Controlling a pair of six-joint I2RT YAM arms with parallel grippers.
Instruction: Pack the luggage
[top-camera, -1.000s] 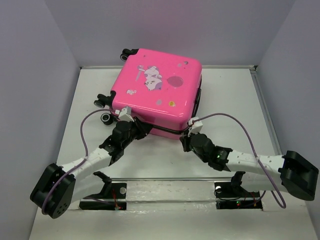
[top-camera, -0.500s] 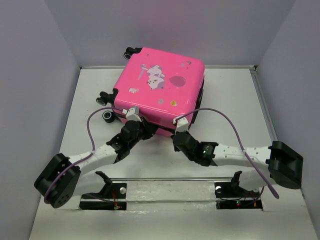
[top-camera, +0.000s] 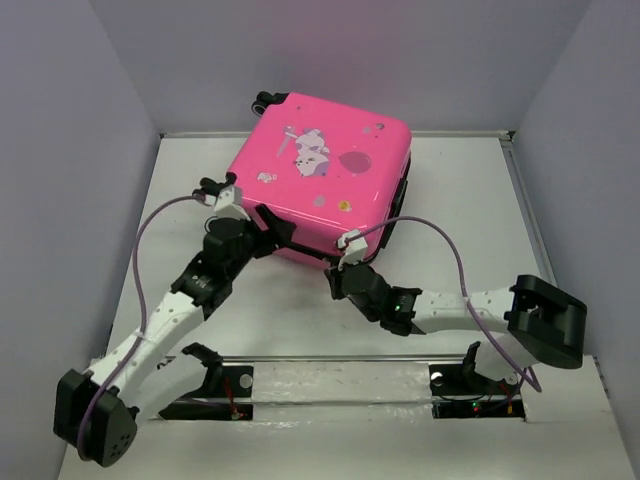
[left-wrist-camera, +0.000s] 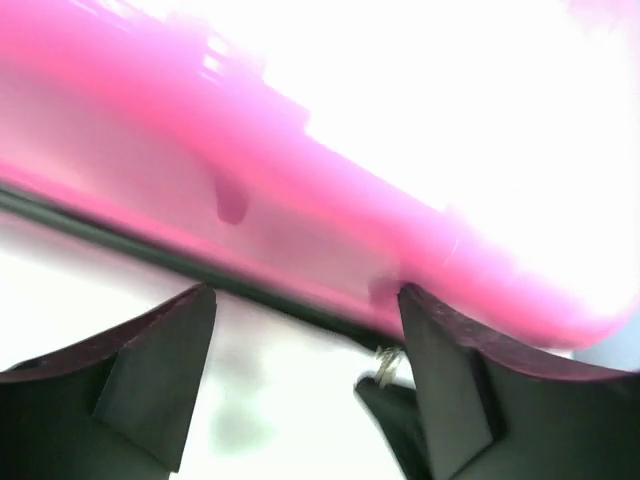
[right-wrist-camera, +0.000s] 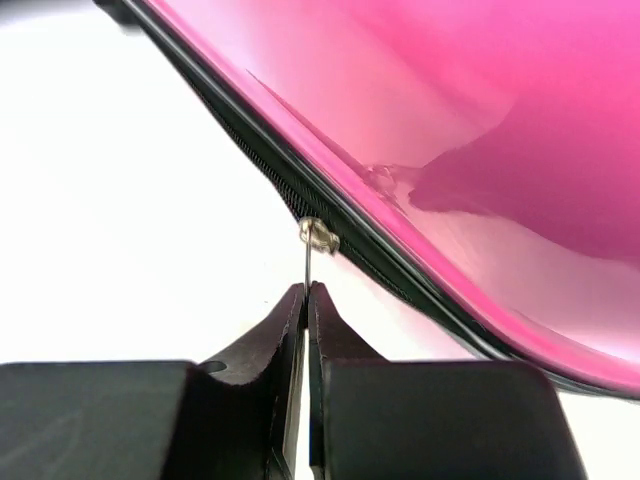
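Right wrist view first, nearest the arms. The right gripper (right-wrist-camera: 305, 292) is pinched tight on the thin zipper pull (right-wrist-camera: 306, 265), which hangs from a small metal slider (right-wrist-camera: 318, 236) on the black zipper trim (right-wrist-camera: 235, 130) of the hot-pink suitcase (right-wrist-camera: 450, 110). That hold makes sense: a pinch on the tab lets the arm run the slider along the seam, so I judge this to be the zipping-up stage of packing.

Over to the left wrist view. The left gripper (left-wrist-camera: 305, 300) has its jaws spread wide with nothing between them, just off the suitcase's pink side wall. The small metal slider (left-wrist-camera: 385, 365) shows low between the fingers, its pull held by the right gripper. My guess is that this arm is placed to brace or reposition the shell.

From the top camera, the suitcase lies flat, printed face up, at the middle of the worktop's (top-camera: 300, 320) far edge, a little askew, with its wheels (top-camera: 262, 99) along its left side. The right gripper is at its near corner and the left at its near-left side. The shell reads as closed — so whatever is inside is hidden, and I can't tell how much of the zipper is shut.
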